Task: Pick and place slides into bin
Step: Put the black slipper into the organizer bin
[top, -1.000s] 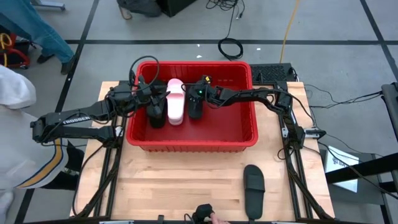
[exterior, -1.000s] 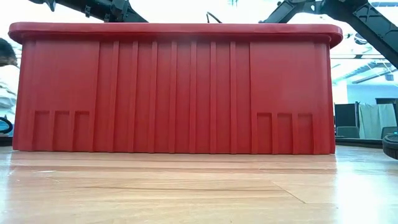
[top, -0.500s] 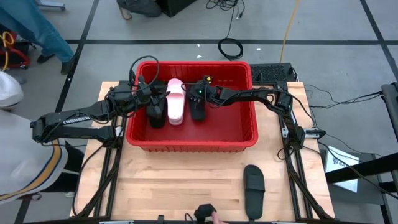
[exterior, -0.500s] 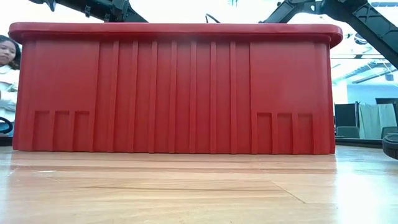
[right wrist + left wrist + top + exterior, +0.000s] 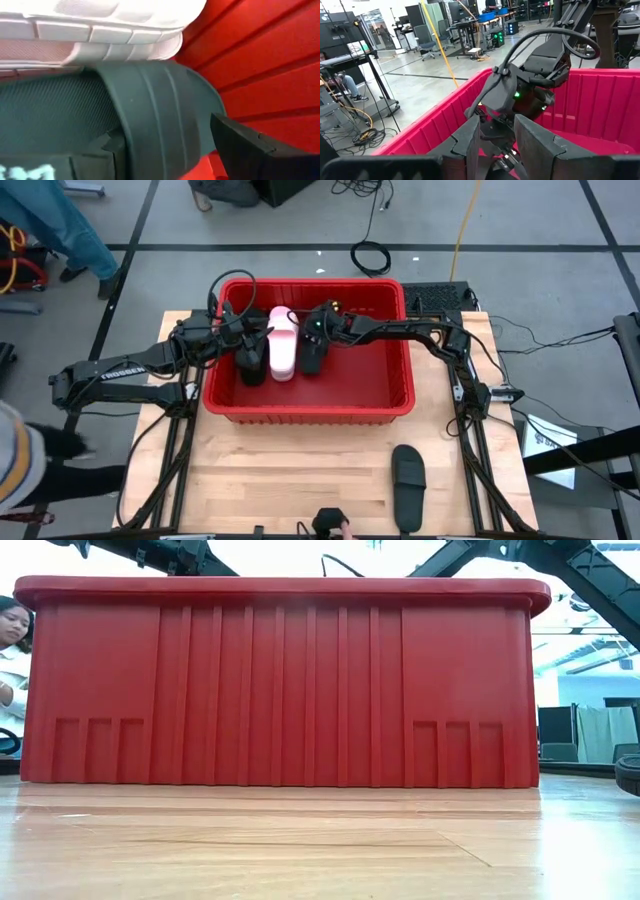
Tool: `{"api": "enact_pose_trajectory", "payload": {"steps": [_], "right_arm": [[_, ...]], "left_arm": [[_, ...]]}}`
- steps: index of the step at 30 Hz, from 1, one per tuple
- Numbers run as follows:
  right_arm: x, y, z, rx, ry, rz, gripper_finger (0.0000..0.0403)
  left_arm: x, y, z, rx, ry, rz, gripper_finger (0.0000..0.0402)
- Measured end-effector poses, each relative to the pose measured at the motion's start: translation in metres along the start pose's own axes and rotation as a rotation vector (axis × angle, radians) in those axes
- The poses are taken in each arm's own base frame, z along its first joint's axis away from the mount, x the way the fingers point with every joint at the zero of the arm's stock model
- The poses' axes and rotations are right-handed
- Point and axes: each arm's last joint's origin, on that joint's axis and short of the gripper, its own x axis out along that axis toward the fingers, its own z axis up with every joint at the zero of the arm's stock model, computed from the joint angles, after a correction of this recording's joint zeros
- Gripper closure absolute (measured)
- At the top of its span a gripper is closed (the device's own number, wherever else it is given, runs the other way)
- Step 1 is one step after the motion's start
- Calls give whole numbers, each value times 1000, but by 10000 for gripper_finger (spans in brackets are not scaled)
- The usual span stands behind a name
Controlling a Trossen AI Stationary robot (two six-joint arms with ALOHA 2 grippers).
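Right hand [image 5: 312, 340] inside bin [image 5: 400, 395], fingers apart over a black slide [image 5: 311, 358] | left hand [image 5: 246, 342] high above another black slide [image 5: 251, 365], empty | I count three slides in bin incl. one pink [image 5: 282, 343], long axes running far-to-near edge | fourth, black [image 5: 408, 474], on worktop [image 5: 280, 470] near front-right corner.

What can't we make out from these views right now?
- Low view: the bin wall hides everything inside it, slides and both grippers.
- Right wrist view: a black slide fills the lower left of the frame, one end cut off by the edge.
- Left wrist view: the right arm blocks the bin floor.
- High view: the left gripper is too small to read.
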Motion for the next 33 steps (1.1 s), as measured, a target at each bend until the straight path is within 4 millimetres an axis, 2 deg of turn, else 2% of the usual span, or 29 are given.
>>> {"api": "enact_pose_trajectory", "payload": {"steps": [8, 15, 20, 27, 33], "right_arm": [[1, -2, -1, -23, 5, -1, 183], [4, -12, -3, 4, -7, -19, 187], [6, -12, -9, -6, -3, 132, 184], [7, -17, -6, 10, -17, 41, 191], [9, -23, -3, 73, -112, 156, 192]], "left_arm": [[0, 0, 0, -9, -1, -6, 275], [0, 0, 0, -10, -1, -6, 275], [0, 0, 0, -10, -2, -6, 275], [0, 0, 0, -13, -6, -5, 275], [0, 0, 0, -15, -6, -6, 275]]}}
